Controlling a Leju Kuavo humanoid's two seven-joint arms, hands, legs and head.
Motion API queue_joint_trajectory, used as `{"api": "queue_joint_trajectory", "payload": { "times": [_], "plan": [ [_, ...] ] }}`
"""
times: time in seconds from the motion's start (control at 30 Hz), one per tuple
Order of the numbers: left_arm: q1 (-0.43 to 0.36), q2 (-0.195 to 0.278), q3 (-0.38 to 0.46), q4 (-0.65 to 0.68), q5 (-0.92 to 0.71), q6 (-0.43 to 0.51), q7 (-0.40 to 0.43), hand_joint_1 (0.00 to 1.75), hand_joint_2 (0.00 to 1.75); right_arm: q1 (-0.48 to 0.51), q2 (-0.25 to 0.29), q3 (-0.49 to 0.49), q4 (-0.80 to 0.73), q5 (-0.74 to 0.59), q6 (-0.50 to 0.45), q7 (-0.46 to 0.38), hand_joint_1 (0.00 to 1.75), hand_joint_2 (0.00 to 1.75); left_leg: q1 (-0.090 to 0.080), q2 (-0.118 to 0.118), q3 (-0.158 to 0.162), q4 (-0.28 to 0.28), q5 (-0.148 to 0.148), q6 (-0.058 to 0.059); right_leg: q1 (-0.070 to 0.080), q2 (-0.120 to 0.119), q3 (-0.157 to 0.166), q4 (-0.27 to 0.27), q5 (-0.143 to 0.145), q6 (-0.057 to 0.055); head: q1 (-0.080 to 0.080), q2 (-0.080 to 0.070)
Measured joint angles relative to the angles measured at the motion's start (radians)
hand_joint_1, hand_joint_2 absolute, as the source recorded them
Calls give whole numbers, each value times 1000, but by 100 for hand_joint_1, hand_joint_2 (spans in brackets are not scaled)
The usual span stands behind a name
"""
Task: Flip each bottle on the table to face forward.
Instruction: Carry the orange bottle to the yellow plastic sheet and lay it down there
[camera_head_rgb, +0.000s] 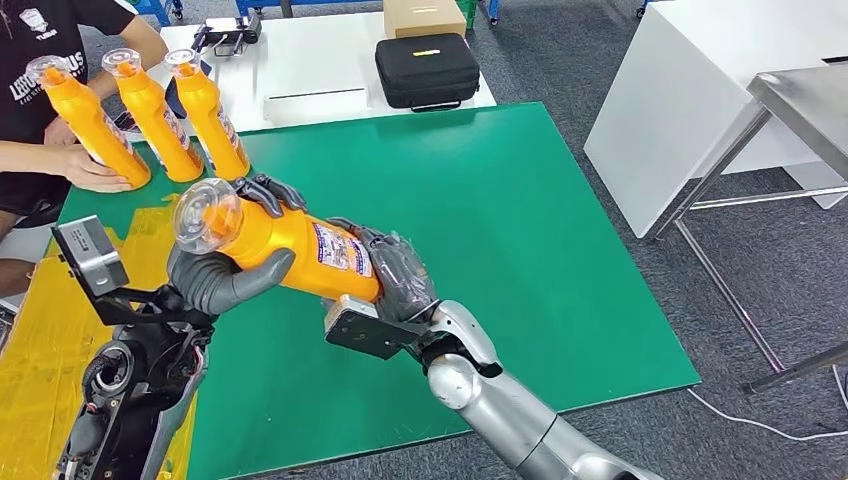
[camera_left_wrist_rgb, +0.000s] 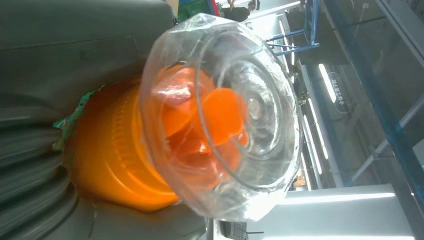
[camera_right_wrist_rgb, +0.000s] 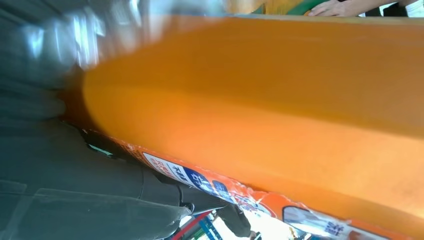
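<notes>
Above green mat (camera_head_rgb: 520, 230): orange bottle (camera_head_rgb: 290, 245) held tilted
Left hand (camera_head_rgb: 225, 275): fingers wrapped around neck
Right hand (camera_head_rgb: 400, 280): fingers clasping base

A: Beyond the robot hand, white table (camera_head_rgb: 330, 70) carries black zip case (camera_head_rgb: 427, 70) and cardboard box (camera_head_rgb: 424, 17).

B: Noted. Steel bench (camera_head_rgb: 800, 95) far right of it; person's hand (camera_head_rgb: 90, 172) up-left.
</notes>
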Motion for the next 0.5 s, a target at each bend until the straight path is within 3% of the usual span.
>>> {"api": "queue_joint_trajectory", "payload": {
  "times": [0.23,0.37,0.5],
  "plan": [
    [-12,0,-15,8,1,10,-8,175,175,0,-1,-13,-8,-14,-17,-12,175,175,0,0,0,0,0,0,0,0,0,0,0,0,0,0],
    [-13,0,-18,8,1,22,-17,175,175,0,-2,-22,-15,-32,-28,-24,3,175,0,0,0,0,0,0,0,0,0,0,0,0,0,0],
    [-5,0,-15,8,-4,53,-30,175,175,1,1,-26,-40,-70,-41,-49,0,175,0,0,0,0,0,0,0,0,0,0,0,0,0,0]
  ]
}}
